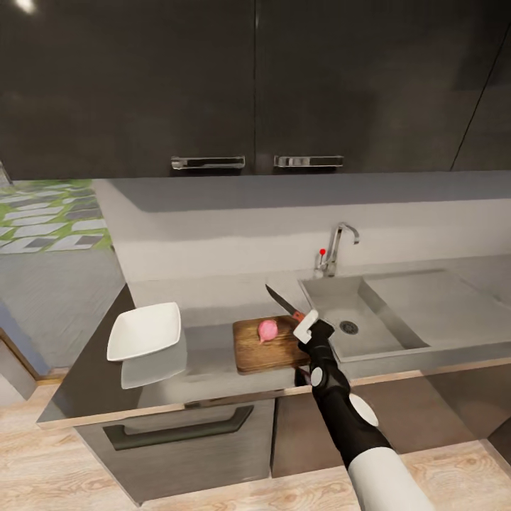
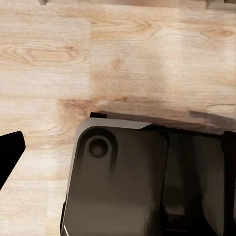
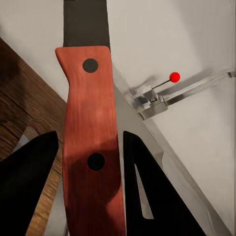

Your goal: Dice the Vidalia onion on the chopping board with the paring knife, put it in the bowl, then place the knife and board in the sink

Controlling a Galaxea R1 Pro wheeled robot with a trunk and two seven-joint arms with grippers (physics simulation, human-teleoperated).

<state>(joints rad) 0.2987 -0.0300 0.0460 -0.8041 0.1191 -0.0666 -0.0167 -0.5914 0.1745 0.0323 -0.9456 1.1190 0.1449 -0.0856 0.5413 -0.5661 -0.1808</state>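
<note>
Grey worktop (image 1: 213, 348): onion (image 1: 267, 329) sits whole on the board (image 1: 266, 351), out of the sink (image 1: 355, 323). Right end effector (image 1: 306, 328) grips the knife (image 1: 282, 301). Dicing, bowl (image 1: 145, 330) transfer and sink drop-off remain.

The head view looks forward and down from above onto the table (image 1: 213, 355), taking in the sink (image 1: 369, 323), the chopping board (image 1: 266, 348), the bowl (image 1: 145, 330) and the dark wall cabinets (image 1: 248, 85) from a moderate distance. The right wrist view sits very close behind the paring knife (image 3: 91, 147), facing along its handle toward the tap (image 3: 162, 96) and a corner of the board (image 3: 19, 113); it shares knife, tap and board with the head view. The left wrist view faces straight down at the wooden floor (image 2: 98, 59) and the robot's dark base (image 2: 128, 182).
</note>
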